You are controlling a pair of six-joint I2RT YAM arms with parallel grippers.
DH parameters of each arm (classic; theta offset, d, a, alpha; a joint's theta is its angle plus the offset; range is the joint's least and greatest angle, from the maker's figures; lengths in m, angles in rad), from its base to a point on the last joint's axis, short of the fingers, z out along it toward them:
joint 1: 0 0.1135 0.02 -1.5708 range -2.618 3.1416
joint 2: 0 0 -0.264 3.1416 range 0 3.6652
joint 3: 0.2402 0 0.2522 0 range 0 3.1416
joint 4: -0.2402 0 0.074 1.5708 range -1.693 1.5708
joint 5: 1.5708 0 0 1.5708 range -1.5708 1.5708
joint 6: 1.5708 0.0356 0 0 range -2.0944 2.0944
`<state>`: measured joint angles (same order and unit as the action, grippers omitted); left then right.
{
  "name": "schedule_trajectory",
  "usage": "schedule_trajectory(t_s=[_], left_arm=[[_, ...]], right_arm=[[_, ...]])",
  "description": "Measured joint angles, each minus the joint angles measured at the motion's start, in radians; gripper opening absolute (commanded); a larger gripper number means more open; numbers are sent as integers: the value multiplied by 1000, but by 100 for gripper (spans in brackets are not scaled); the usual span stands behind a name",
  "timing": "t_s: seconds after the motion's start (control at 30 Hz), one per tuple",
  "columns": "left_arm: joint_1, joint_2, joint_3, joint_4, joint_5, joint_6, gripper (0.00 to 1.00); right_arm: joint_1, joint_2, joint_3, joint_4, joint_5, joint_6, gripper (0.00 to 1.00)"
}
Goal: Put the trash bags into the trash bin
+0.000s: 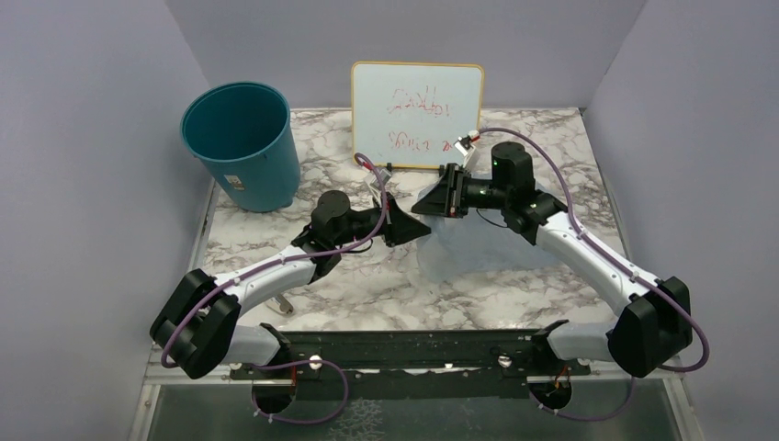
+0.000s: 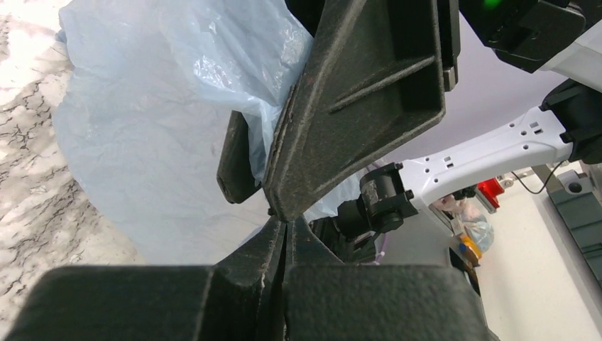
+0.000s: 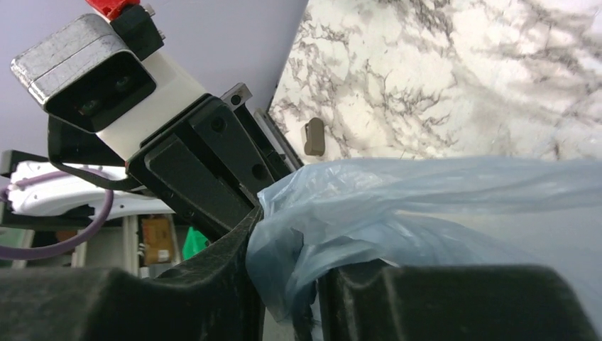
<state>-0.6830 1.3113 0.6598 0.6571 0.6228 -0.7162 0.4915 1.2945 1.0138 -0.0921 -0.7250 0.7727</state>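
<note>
The light-blue trash bag [image 1: 491,246] lies crumpled on the marble table right of centre. My right gripper [image 1: 421,207] is shut on a bunched edge of it, and the plastic [image 3: 426,213] shows pinched between its fingers in the right wrist view [image 3: 292,249]. My left gripper [image 1: 426,230] is shut with its tip against the right gripper's tip; I see no plastic between its jaws in the left wrist view [image 2: 286,222]. The bag [image 2: 156,128] hangs behind the right gripper's fingers [image 2: 355,92]. The teal trash bin [image 1: 241,147] stands upright at the back left, away from both grippers.
A whiteboard [image 1: 416,115] with red scribbles leans against the back wall behind the grippers. Purple walls close in the table on the left, back and right. A small dark object [image 3: 313,136] sits near the table's edge.
</note>
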Motion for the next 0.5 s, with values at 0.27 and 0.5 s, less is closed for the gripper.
schedule_trajectory(t_s=[0.27,0.5], left_arm=[[0,0,0,1,-30,-1,2],[0,-6,-5,10,-37,-11,18]], right_arm=[[0,3,5,-37,-4,-22,3],[0,6,7,-61,6,-23,1]])
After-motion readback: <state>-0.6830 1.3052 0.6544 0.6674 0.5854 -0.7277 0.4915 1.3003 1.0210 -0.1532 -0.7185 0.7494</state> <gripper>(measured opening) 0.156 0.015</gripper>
